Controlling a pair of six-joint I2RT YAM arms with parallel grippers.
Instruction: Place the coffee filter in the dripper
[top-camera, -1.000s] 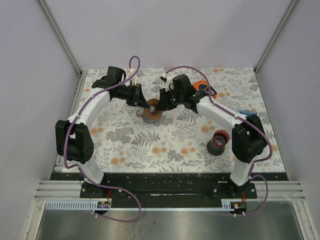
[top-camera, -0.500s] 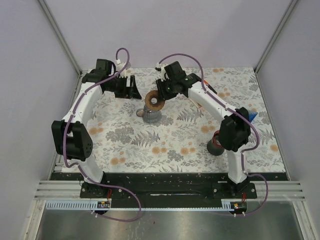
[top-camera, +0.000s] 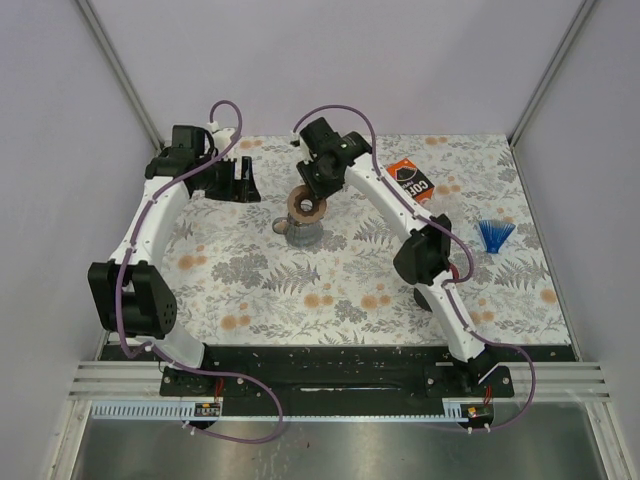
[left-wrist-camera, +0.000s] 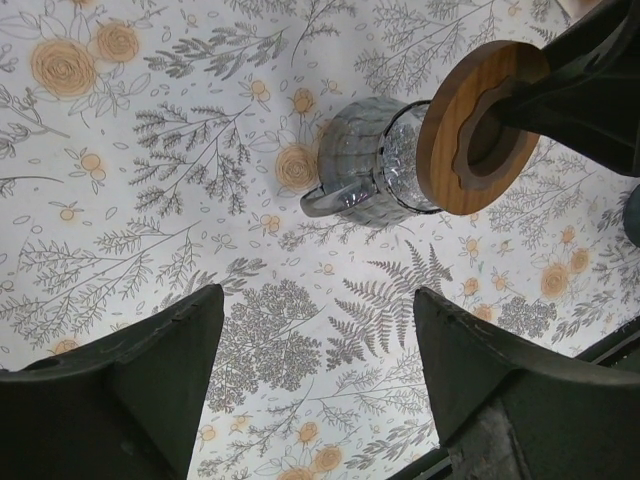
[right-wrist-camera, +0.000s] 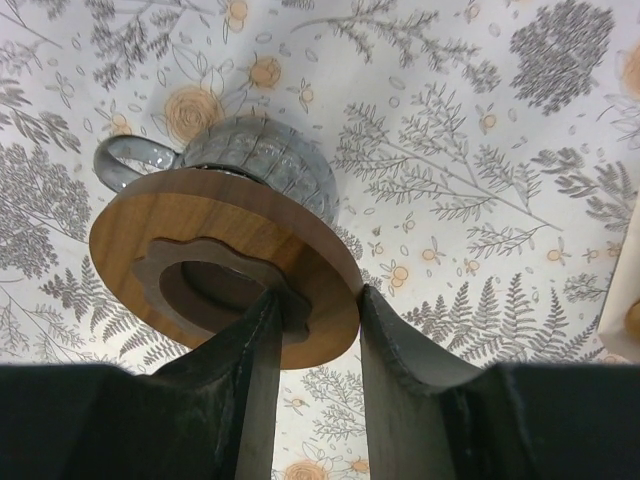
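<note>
The dripper, clear glass with a round wooden collar (top-camera: 307, 205), is held tipped over a ribbed grey glass jug at the table's back middle. Its collar faces up and toward the cameras. My right gripper (top-camera: 313, 188) is shut on that collar, one finger inside the ring's hole and one on its outer edge (right-wrist-camera: 318, 295). The jug's handle (right-wrist-camera: 125, 160) points left. My left gripper (top-camera: 232, 181) stands open and empty to the dripper's left, clear of it (left-wrist-camera: 318, 293). A flat blue fan-shaped coffee filter (top-camera: 495, 233) lies far to the right.
An orange box (top-camera: 411, 178) lies at the back, right of the dripper. The right arm's elbow (top-camera: 424, 256) hangs over the table's right middle. Metal frame posts and white walls close in the floral table (top-camera: 300, 290) on three sides.
The left gripper has let go of the dripper, opened and drawn back to the left. The right gripper kept its grip and turned, tipping the wooden collar upward.
</note>
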